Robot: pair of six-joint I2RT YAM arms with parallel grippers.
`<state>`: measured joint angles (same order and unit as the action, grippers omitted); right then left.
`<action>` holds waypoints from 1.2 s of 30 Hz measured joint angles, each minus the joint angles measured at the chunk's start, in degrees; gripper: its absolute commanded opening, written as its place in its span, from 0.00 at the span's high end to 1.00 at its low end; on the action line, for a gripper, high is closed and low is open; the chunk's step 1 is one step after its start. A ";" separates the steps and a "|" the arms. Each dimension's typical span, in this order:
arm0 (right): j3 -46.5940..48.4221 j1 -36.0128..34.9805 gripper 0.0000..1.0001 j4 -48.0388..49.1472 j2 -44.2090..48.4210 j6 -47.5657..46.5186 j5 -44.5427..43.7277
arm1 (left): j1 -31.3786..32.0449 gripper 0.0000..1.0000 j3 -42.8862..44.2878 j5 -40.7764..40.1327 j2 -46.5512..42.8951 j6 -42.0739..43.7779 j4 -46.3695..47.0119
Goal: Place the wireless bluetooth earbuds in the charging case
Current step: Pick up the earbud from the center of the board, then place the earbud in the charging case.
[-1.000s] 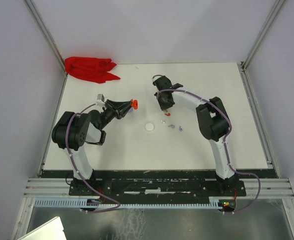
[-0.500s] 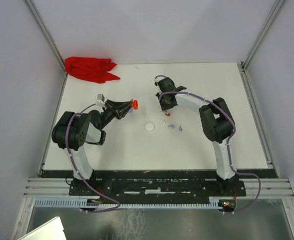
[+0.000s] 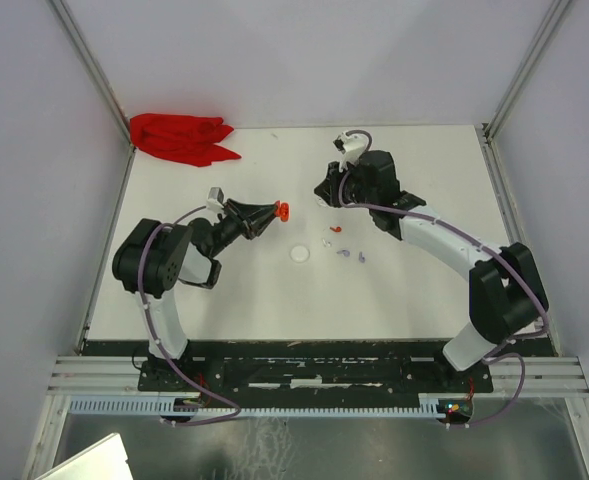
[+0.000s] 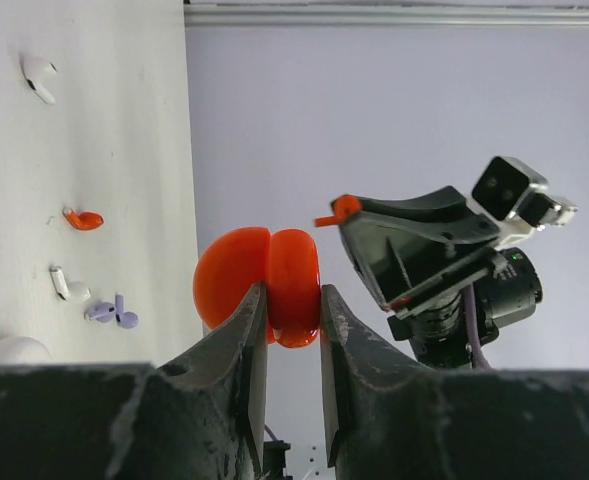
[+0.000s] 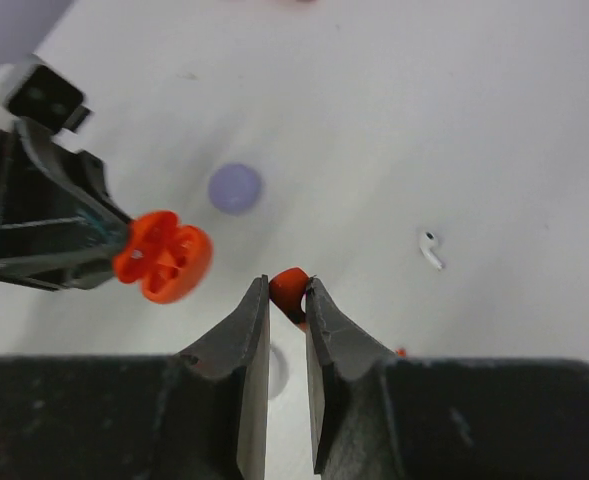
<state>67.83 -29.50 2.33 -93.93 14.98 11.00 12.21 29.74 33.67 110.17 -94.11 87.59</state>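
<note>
The right arm has swung up and stretched out from where it was bent low over the earbuds a second ago. The right gripper (image 3: 324, 192) now hangs off the table (image 3: 224, 300), its jaws pinched on a red earbud (image 5: 290, 285). The left gripper (image 3: 270, 213) has eased a little rightward, its jaws clamped on the orange case (image 4: 274, 285). The case appears open, its inner face turned toward the right gripper. The pick looks done and the carry begun. What remains for this earbud is the short crossing to the case and the seating.

The held earbud and the case are in the air above the middle of the table, toward its far half. They are near each other but apart, with nothing between them. Below, toward the middle, lie the other red earbud (image 4: 82, 218), the white earbuds (image 4: 66, 285) and the purple pair (image 4: 109, 312), with a white disc (image 3: 300, 254) just beside them. A purple disc (image 5: 235, 188) sits under the left gripper. None of these is in the way at the height where the two meet.

A red cloth (image 3: 179, 137) lies at the far-left corner, well apart. The table is open behind the right gripper, so there is room to back away there. The near half and the right side of the table are open.
</note>
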 measured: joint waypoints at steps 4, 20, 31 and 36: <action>-4.90 -0.04 0.99 8.35 4.59 1.77 4.76 | 2.43 0.97 1.66 -0.09 0.92 -0.15 0.00; -12.28 -0.02 0.98 21.40 6.34 4.76 15.10 | 6.97 0.97 7.58 2.95 3.17 -4.85 0.00; -13.16 -0.02 0.99 24.00 6.32 4.74 17.22 | 7.80 0.97 9.16 5.51 3.17 -6.97 0.00; -13.35 -0.02 0.99 24.20 6.03 4.72 17.31 | 7.80 0.97 9.18 5.60 3.17 -7.34 0.00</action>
<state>54.48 -29.52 26.52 -87.90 19.70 28.32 20.01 38.92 39.27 113.34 -101.45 87.59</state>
